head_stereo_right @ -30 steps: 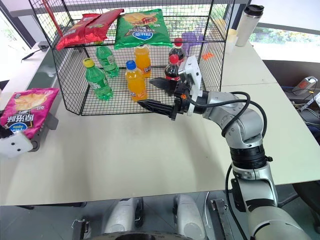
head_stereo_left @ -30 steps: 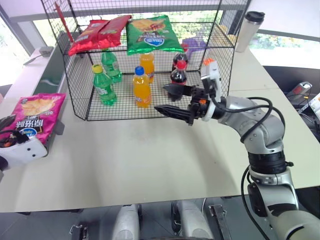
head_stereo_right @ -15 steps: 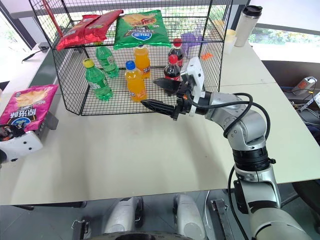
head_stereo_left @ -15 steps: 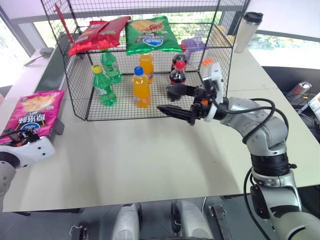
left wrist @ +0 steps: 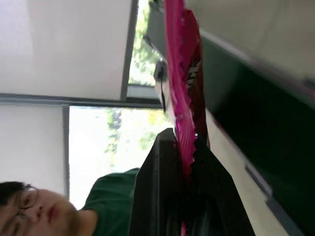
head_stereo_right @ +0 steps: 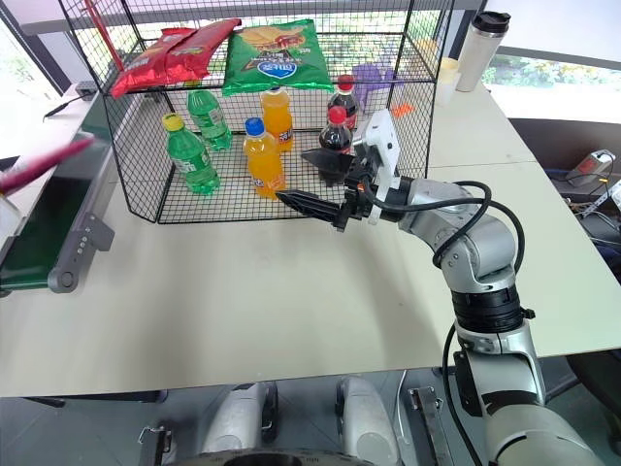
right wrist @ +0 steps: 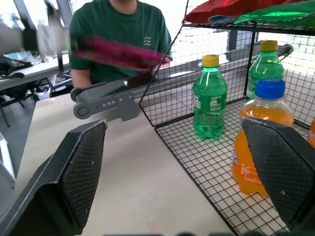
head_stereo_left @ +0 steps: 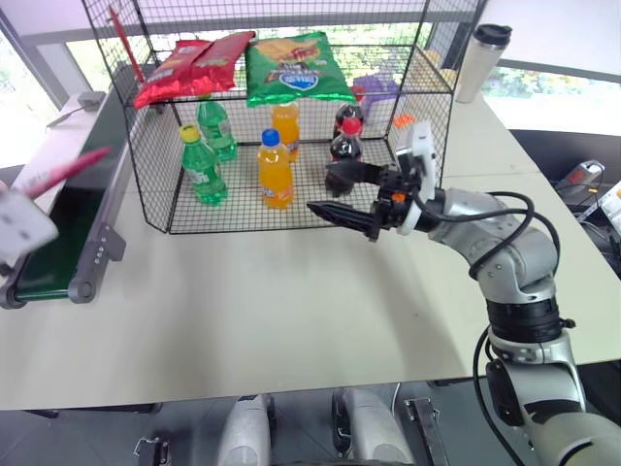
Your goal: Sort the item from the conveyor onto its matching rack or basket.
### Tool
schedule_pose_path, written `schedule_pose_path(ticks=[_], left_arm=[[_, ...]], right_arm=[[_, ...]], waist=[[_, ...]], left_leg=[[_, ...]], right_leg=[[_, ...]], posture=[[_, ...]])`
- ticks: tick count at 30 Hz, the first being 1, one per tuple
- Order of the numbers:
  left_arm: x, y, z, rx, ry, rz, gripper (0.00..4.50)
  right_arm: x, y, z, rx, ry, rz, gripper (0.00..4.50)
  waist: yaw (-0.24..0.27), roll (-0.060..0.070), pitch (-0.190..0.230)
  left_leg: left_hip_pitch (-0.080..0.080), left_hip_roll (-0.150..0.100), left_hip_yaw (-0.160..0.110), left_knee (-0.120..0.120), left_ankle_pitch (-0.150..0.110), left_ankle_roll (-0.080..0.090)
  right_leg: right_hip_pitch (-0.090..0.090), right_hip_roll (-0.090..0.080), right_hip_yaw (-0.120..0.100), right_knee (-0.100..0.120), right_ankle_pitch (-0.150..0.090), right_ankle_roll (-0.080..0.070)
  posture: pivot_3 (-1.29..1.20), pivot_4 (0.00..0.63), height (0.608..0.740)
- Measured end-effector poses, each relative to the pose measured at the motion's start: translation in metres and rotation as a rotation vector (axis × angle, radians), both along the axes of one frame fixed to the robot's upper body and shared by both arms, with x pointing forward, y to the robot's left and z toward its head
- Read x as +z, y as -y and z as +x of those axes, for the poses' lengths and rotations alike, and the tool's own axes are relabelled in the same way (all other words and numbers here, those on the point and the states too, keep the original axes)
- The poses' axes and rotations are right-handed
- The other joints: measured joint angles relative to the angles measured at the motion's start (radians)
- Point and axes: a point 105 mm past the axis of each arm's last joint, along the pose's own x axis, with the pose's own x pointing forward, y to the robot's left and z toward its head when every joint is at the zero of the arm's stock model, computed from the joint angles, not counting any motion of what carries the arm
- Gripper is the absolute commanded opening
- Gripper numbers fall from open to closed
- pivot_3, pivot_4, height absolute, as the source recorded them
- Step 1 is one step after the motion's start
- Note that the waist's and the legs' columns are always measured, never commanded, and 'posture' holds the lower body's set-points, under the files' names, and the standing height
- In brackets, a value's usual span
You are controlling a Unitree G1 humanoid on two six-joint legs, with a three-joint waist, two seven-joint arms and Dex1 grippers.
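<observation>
The magenta-pink chip bag hangs edge-on in the air above the dark green conveyor at the far left. My left gripper is shut on the bag's crimped end. The bag also shows as a pink blur over the conveyor's end. The black wire rack stands at the back of the table, with red and green chip bags on its upper shelf and several bottles on its mesh floor. My right gripper hovers open just in front of the rack, pointing left, with nothing between its fingers.
A person in a green shirt stands beyond the conveyor's end. A steel travel mug stands to the right of the rack. The orange bottle and cola bottle are closest to my right gripper. Pale tabletop stretches in front.
My left gripper shut on the pink bag and lifted it off the conveyor, and the bag turned from flat to edge-on. My right arm stayed where it was.
</observation>
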Motion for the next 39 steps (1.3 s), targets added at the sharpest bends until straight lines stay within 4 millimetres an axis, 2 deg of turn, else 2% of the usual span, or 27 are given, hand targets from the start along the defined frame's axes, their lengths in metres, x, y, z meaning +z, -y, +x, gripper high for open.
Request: schedule_pose_path(ticks=[1,5,7,10,14,22,26,29,35,39], left_arm=[[0.013,0.006,-0.006,-0.04,-0.001,-0.055,0.06],[0.027,0.022,-0.024,-0.162,-0.138,-0.328,0.06],[0.045,0.039,-0.049,-0.265,-0.23,-0.437,0.06],[0.067,0.068,-0.071,-0.444,-0.267,-0.469,0.06],[0.094,0.096,-0.08,-0.661,-0.262,-0.501,0.06],[0.106,0.138,-0.064,-0.984,-0.295,-0.567,0.06],[0.106,0.153,-0.05,-1.086,-0.313,-0.597,0.06],[0.105,0.161,-0.039,-1.146,-0.329,-0.614,0.06],[0.119,0.17,-0.02,-1.256,-0.265,-0.69,0.06],[0.119,0.175,-0.014,-1.282,-0.269,-0.706,0.06]], right_arm=[[0.0,0.002,0.002,-0.009,-0.002,0.006,4.5],[0.006,0.011,0.009,-0.032,-0.013,0.056,4.5],[0.016,0.018,0.011,-0.027,-0.026,0.114,4.5],[0.024,0.022,0.007,0.005,-0.033,0.142,4.5],[0.023,0.021,0.004,0.059,-0.069,0.148,4.5],[0.023,0.02,-0.003,0.136,-0.139,0.213,4.5],[0.014,0.017,-0.005,0.158,-0.155,0.22,4.5],[0.001,0.006,-0.007,0.178,-0.158,0.204,4.5],[-0.024,-0.019,-0.01,0.204,-0.145,0.211,4.5],[-0.016,-0.039,-0.013,0.246,-0.107,0.278,4.5]], waist=[[-0.001,0.001,0.0],[-0.007,-0.001,0.002],[-0.009,-0.001,0.002],[-0.001,0.001,0.002],[0.0,0.001,0.003],[0.001,0.002,0.003],[0.001,0.002,0.003],[-0.001,0.002,0.003],[0.001,0.001,0.003],[-0.003,0.001,0.003]], left_leg=[[0.0,0.0,0.0,0.0,0.0,0.0],[0.0,0.002,-0.001,0.0,0.0,0.0],[0.0,0.003,-0.001,0.0,0.0,0.0],[0.002,0.002,-0.002,-0.001,0.0,0.0],[0.005,0.003,-0.004,0.0,0.0,0.0],[0.005,0.002,-0.004,0.0,0.0,0.0],[0.005,0.002,-0.004,0.0,0.0,0.0],[0.005,0.002,-0.004,0.0,0.0,0.0],[0.005,0.002,-0.004,0.001,0.0,0.0],[0.004,0.002,-0.004,0.001,0.0,0.0]], right_leg=[[0.0,0.0,0.0,0.0,0.0,0.001],[-0.001,0.005,0.0,0.002,0.0,0.002],[-0.001,0.006,0.0,0.002,0.0,0.002],[0.001,0.006,0.0,0.002,-0.001,0.001],[0.005,0.007,0.0,0.002,-0.003,-0.002],[0.006,0.006,0.001,0.002,-0.001,0.002],[0.006,0.007,0.001,0.002,-0.001,0.002],[0.006,0.007,0.001,0.003,-0.001,0.002],[0.006,0.008,0.001,0.003,-0.001,0.002],[0.005,0.008,0.001,0.003,-0.001,0.002]], posture=[[0.0,0.15,0.74],[0.0,0.15,0.74],[0.0,0.15,0.74],[0.0,0.15,0.74],[0.0,0.15,0.74],[0.0,0.15,0.74],[0.0,0.15,0.74],[0.0,0.15,0.74],[0.0,0.15,0.74],[0.0,0.15,0.74]])
